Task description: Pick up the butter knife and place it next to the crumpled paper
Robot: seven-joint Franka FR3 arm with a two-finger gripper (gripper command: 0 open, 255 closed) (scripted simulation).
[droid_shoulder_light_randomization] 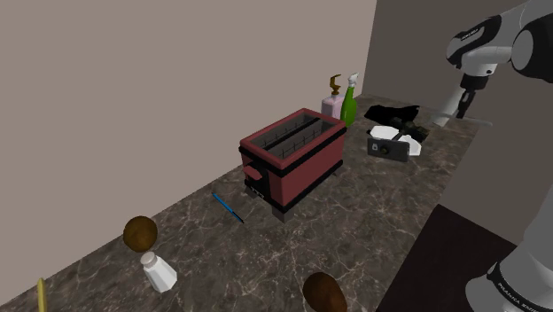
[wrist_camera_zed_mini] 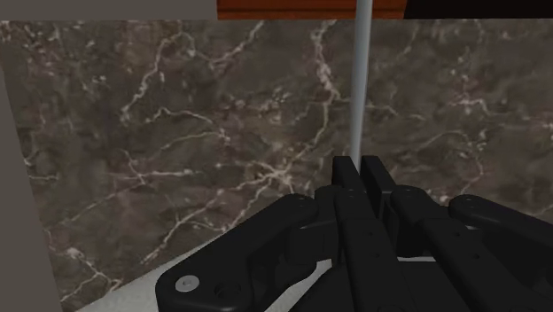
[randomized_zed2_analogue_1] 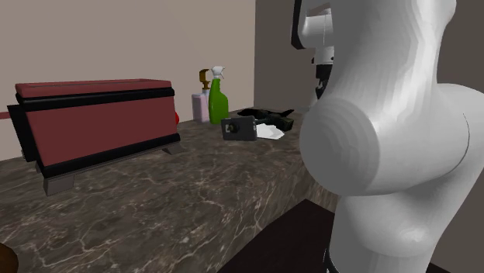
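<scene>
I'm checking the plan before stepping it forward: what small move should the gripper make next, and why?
Probably carry the butter knife toward the crumpled paper and begin lowering it. The gripper is shut on the knife above the dark veined counter, and the paper lies to the shoulder view's left of it, lower down.

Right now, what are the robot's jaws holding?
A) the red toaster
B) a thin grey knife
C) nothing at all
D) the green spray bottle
B: in the wrist view the black jaws are shut on the thin grey butter knife, which sticks out past them over the marbled counter.
</scene>
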